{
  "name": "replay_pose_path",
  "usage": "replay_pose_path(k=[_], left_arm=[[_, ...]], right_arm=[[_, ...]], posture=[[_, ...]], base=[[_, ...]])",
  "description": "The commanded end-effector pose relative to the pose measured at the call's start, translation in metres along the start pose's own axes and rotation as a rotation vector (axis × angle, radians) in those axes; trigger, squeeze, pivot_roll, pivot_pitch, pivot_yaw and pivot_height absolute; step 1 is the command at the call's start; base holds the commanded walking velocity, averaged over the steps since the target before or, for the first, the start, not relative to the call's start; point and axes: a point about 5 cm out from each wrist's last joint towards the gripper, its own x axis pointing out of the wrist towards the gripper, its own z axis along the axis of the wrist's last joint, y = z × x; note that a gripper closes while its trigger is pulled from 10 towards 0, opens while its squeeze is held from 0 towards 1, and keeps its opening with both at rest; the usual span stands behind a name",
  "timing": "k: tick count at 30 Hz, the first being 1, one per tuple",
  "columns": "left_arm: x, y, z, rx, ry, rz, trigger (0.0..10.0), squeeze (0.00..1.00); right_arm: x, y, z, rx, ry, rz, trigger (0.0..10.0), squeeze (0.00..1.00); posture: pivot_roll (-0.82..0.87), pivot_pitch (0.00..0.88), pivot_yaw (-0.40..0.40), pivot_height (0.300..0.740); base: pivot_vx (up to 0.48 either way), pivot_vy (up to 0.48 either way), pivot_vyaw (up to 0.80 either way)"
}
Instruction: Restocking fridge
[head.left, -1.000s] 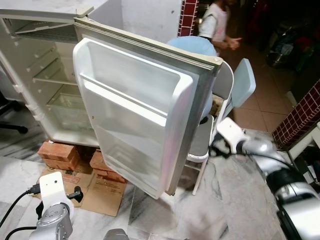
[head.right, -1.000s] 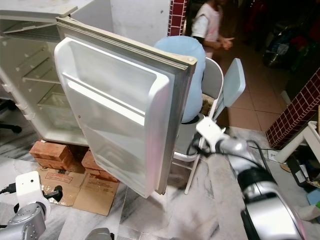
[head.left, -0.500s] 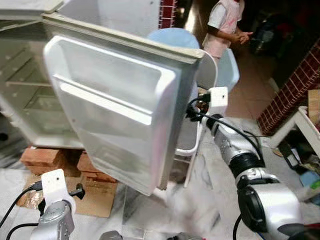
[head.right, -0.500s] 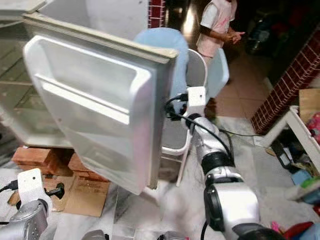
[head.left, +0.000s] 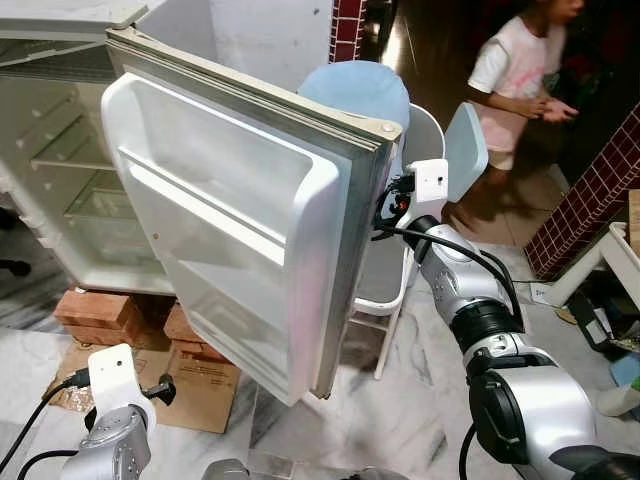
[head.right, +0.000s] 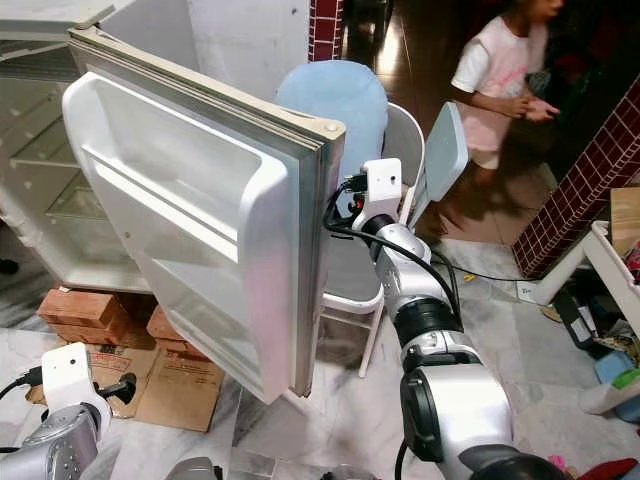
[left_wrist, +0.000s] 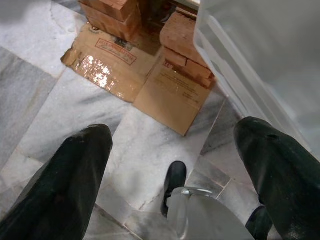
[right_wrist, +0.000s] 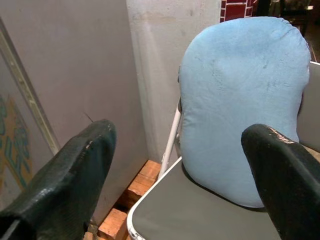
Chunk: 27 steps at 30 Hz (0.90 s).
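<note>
The white fridge (head.left: 60, 180) stands with its shelves bare, and its door (head.left: 230, 200) is swung wide toward me. My right gripper (head.left: 387, 208) is raised just behind the door's free edge, between that edge and a chair. In the right wrist view the gripper (right_wrist: 182, 150) is open, with the grey outer face of the door (right_wrist: 65, 75) beside one finger and nothing between the fingers. My left gripper (left_wrist: 175, 150) hangs low at the left, open over the marble floor.
A folding chair with a blue cushion (head.left: 362, 92) stands right behind the door. Bricks (head.left: 95, 310) and flattened cardboard (head.left: 200, 385) lie under the fridge. A person (head.left: 520, 85) walks at the back right. A red-tiled wall (head.left: 590, 195) and clutter are at the right.
My right arm has lifted from beside the chair up to the door's free edge. The person has walked to the right. The camera has shifted; the left arm stays low.
</note>
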Motion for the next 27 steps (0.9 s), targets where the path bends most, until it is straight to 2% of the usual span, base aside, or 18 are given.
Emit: replay_pose_path(k=[1, 19, 24, 27], left_arm=[[-0.0006, 0.0017, 0.0027, 0.011, -0.01, -0.001, 10.0, 0.0], [0.0009, -0.0006, 0.0048, 0.027, -0.023, -0.006, 10.0, 0.0], [0.0011, -0.0012, 0.0055, 0.029, -0.025, -0.005, 10.0, 0.0], [0.0014, 0.0, 0.0117, 0.084, -0.081, 0.006, 10.0, 0.0]], right_arm=[[0.0053, 0.0069, 0.0078, -0.018, -0.018, 0.014, 10.0, 0.0], [0.0041, 0.0049, 0.0047, -0.003, -0.012, -0.003, 10.0, 0.0], [0.0044, 0.0054, 0.0037, 0.0, -0.002, 0.006, 10.0, 0.0], [0.0042, 0.0043, 0.003, 0.005, 0.003, 0.008, 10.0, 0.0]], posture=[[0.15, 0.0, -0.036, 0.74], [0.15, 0.0, -0.033, 0.74], [0.15, 0.0, -0.033, 0.74], [0.15, 0.0, -0.034, 0.74]], base=[[0.0, 0.454, 0.0], [0.0, 0.432, 0.0], [-0.273, 0.367, 0.0], [-0.196, 0.199, 0.0]])
